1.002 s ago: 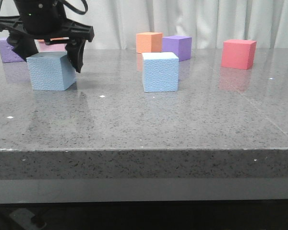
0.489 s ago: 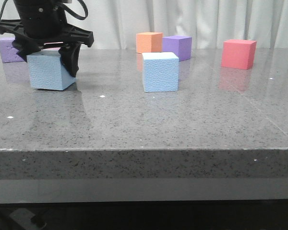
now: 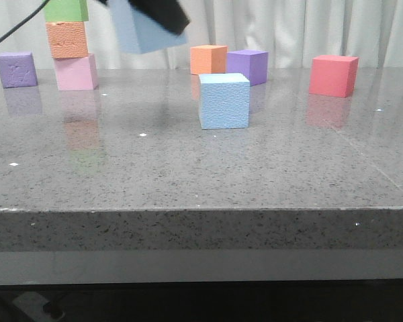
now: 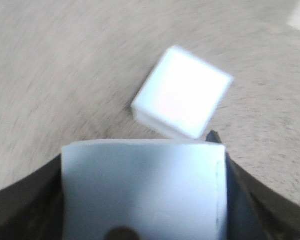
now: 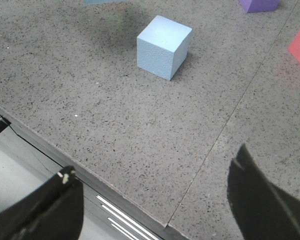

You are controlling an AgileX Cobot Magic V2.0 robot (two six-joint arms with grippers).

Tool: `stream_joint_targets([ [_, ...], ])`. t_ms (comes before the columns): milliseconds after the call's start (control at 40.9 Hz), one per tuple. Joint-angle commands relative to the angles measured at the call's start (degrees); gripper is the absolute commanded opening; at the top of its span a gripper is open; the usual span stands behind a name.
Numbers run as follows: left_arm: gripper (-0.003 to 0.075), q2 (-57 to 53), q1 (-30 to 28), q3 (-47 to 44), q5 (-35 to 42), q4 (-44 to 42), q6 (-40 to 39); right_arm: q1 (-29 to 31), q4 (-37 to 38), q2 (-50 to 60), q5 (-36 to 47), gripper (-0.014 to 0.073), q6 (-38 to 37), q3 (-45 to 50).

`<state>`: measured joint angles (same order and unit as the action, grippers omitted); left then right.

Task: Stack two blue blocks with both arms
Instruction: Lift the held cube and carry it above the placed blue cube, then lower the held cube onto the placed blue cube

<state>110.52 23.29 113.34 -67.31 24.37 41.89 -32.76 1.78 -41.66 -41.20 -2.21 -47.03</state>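
green (image 3: 66,9) on orange (image 3: 66,39) on pink cube (image 3: 75,72); red cube (image 3: 333,75) apart.

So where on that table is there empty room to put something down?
The widest bare stretch is the near half of the table, in front of the resting blue block. Another gap lies between that block and the red cube. The back edge is crowded: a three-cube stack, orange cube and purple cube.

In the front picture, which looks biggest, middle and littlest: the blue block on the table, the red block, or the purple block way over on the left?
1. Blue block, biggest.
2. Red block.
3. Left purple block, littlest, though it sits farther back, so partly distance.
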Motion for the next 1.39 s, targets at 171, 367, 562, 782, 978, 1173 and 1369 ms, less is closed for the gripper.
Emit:
stream_joint_targets([
  [171, 0.0382, -3.17, 4.88, 2.15, 5.93, 4.32, 13.89, 0.31, 0.76, 0.25, 3.76, 0.0596, 0.59, -1.35],
  [367, 0.0382, -3.06, 7.38, 2.15, 8.76, 0.92, 13.89, 0.31, 0.76, 0.25, 3.76, 0.0596, 0.59, -1.35],
  [562, 0.0382, -2.97, 8.22, 2.15, 10.68, -0.34, 13.89, 0.31, 0.76, 0.25, 3.76, 0.0596, 0.59, -1.35],
  [782, 0.0382, -2.97, 8.22, 2.15, 11.49, -0.61, 13.89, 0.31, 0.76, 0.25, 3.76, 0.0596, 0.59, -1.35],
  [978, 0.0382, -2.06, 8.22, 3.07, 12.40, -0.61, 13.82, 0.31, 0.76, 0.25, 3.76, 0.0596, 0.59, -1.35],
  [1173, 0.0382, 1.63, 9.01, 6.02, 10.86, -0.74, 13.46, 0.31, 0.76, 0.25, 3.76, 0.0596, 0.59, -1.35],
  [1369, 0.0382, 2.85, 9.32, 6.56, 10.48, -1.85, 13.94, 0.31, 0.76, 0.25, 3.76, 0.0596, 0.59, -1.35],
])
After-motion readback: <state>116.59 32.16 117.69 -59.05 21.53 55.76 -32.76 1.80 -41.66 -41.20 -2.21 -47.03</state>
